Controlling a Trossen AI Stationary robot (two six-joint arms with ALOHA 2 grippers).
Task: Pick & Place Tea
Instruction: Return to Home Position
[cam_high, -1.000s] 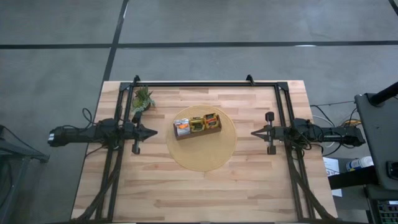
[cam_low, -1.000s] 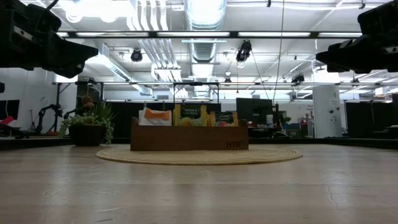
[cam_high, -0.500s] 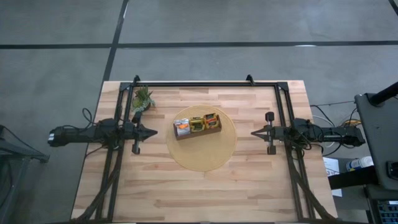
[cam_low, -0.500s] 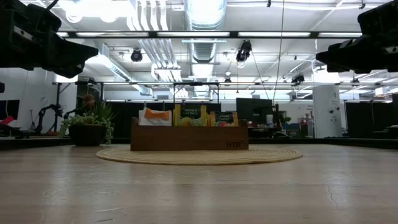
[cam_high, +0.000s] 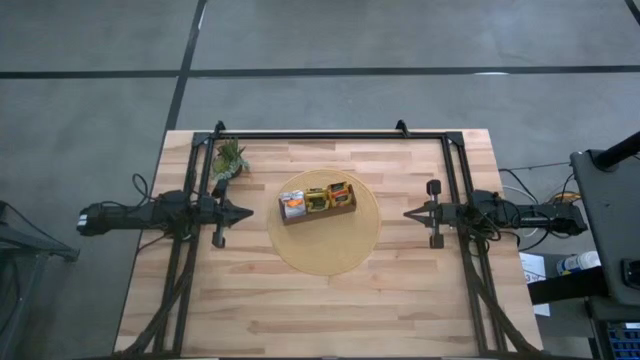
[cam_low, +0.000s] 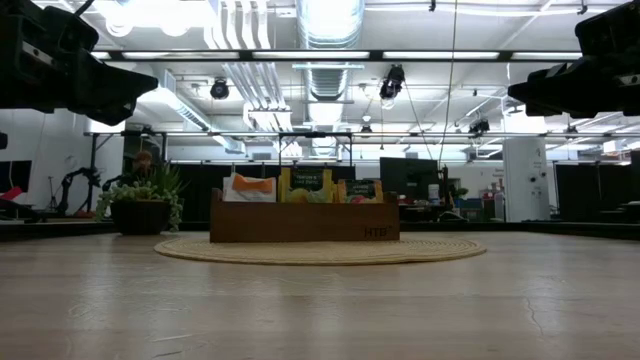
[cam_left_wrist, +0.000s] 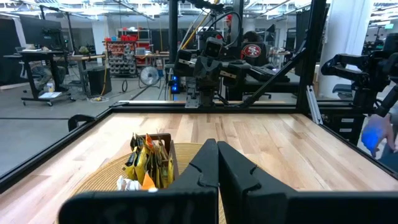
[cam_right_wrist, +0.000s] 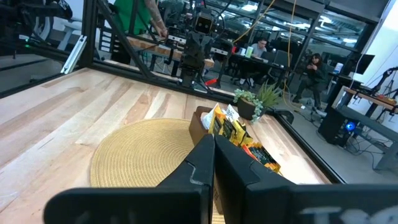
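You are on the return-home step, I judge: the tea (cam_high: 318, 199) stands in the wooden tray (cam_high: 320, 214) on the round mat (cam_high: 325, 255) in the middle of the worktop (cam_high: 300, 315), and with the left jaws and right jaws pinched together, empty, well apart on either side of it, your next move likely needs only parking.

The tea sachets (cam_high: 317, 201) stand on edge, packed in three groups inside the wooden tray (cam_low: 300, 222), just left of centre in the high view. The white-and-orange sachets (cam_low: 250, 187) fill the tray's left section, the yellow-and-dark sachets (cam_low: 306, 183) the middle and the orange sachets (cam_low: 362, 190) the right. In the low view, their top edges show above the tray's front wall, some leaning slightly.
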